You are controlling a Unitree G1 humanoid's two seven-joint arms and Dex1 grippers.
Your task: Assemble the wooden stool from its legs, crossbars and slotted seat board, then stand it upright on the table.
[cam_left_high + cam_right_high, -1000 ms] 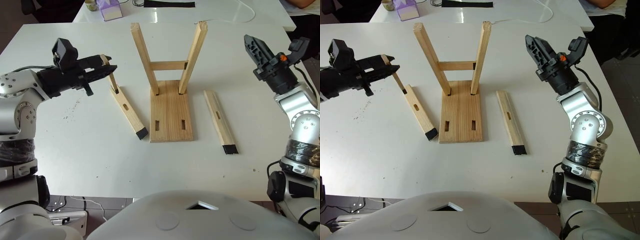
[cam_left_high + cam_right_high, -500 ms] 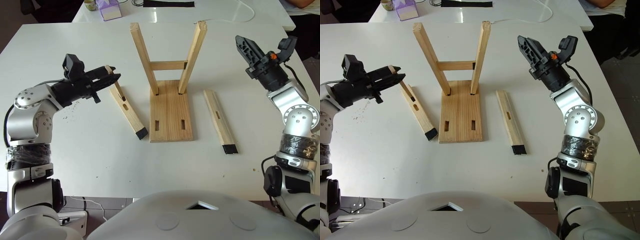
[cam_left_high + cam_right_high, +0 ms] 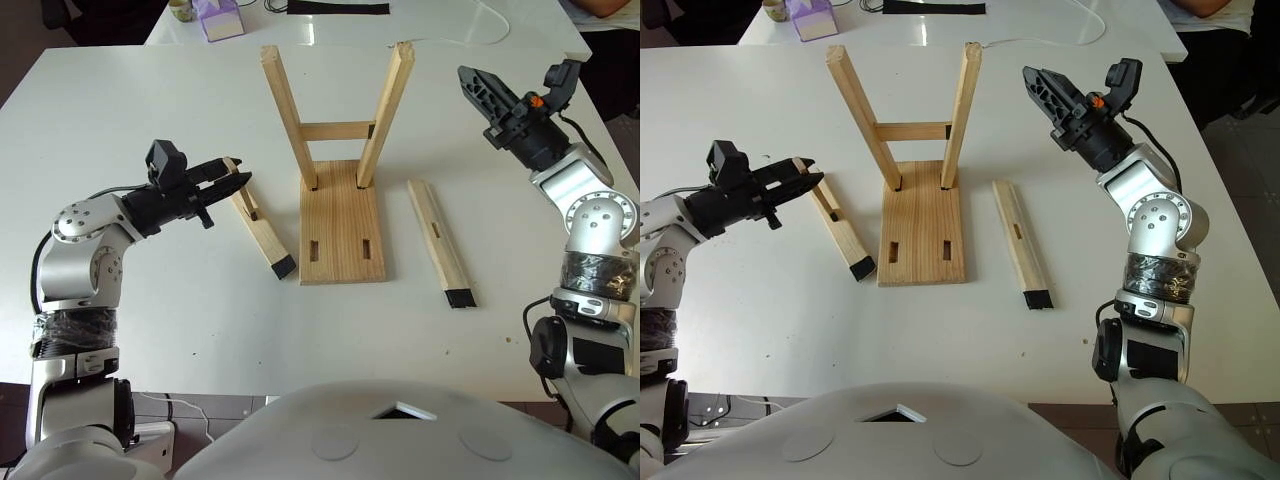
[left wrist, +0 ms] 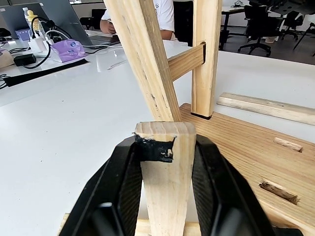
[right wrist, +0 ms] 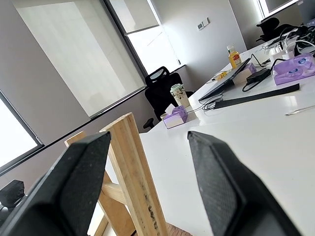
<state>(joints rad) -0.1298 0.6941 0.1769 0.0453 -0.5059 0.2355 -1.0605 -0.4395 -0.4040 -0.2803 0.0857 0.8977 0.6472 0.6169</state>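
The slotted seat board [image 3: 341, 240] lies flat mid-table. Two legs [image 3: 288, 115] [image 3: 385, 110] stand in its far slots, joined by a crossbar [image 3: 336, 130]. Left of the board lies a loose leg [image 3: 268, 240] with a black tip. My left gripper [image 3: 235, 180] is shut on a short crossbar [image 4: 165, 196], whose lower end meets that loose leg. Another loose leg [image 3: 440, 243] lies right of the board. My right gripper [image 3: 485, 92] hovers open and holds nothing, above the table to the right of the standing legs.
A purple tissue box [image 3: 220, 17], a cup [image 3: 182, 10] and a black strip [image 3: 338, 8] sit on the table behind. A white cable [image 3: 480, 25] runs along the far right edge. Bare tabletop [image 3: 200, 320] lies in front of the board.
My left gripper has come down with the short crossbar. My right gripper has swung left toward the standing legs. The board and legs have not moved.
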